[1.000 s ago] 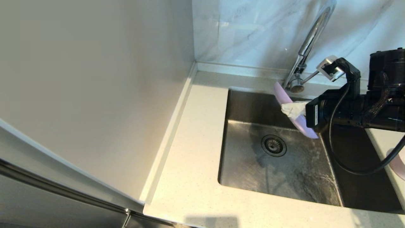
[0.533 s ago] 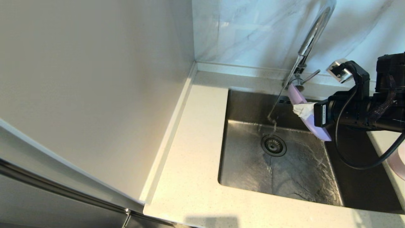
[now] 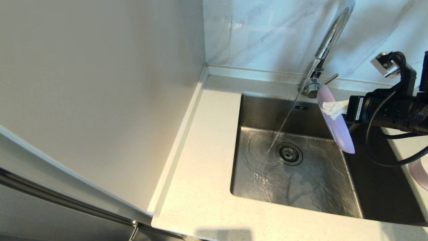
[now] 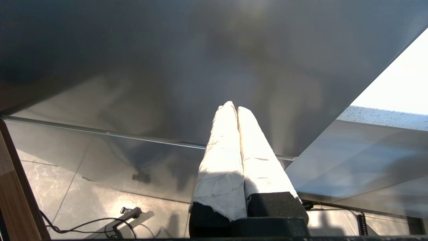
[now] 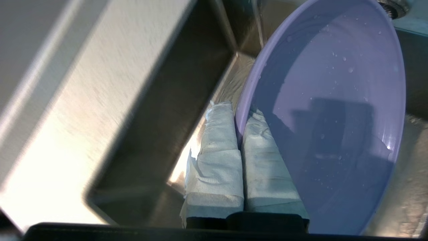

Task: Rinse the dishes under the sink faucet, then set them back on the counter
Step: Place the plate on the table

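A cream, finely speckled counter (image 3: 200, 187) wraps the brushed steel sink (image 3: 297, 180), backed by marble-veined wall tiles (image 3: 260, 33). Water runs from the chrome faucet (image 3: 326, 43) toward the round drain (image 3: 289, 154). The right gripper (image 5: 238, 117), its fingers wrapped in white, pinches the rim of the smooth lilac plate (image 3: 336, 122), tilted on edge over the sink's right side. What may be the bowl (image 3: 422, 172) sits at the far right. The left gripper (image 4: 236, 108) rests clenched, empty, off the counter.

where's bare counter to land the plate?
Bare counter lies left of the sink, up to the wall rim. The strip right of the sink is narrow, with the bowl on it. Right gripper holds the plate over the sink's right side.
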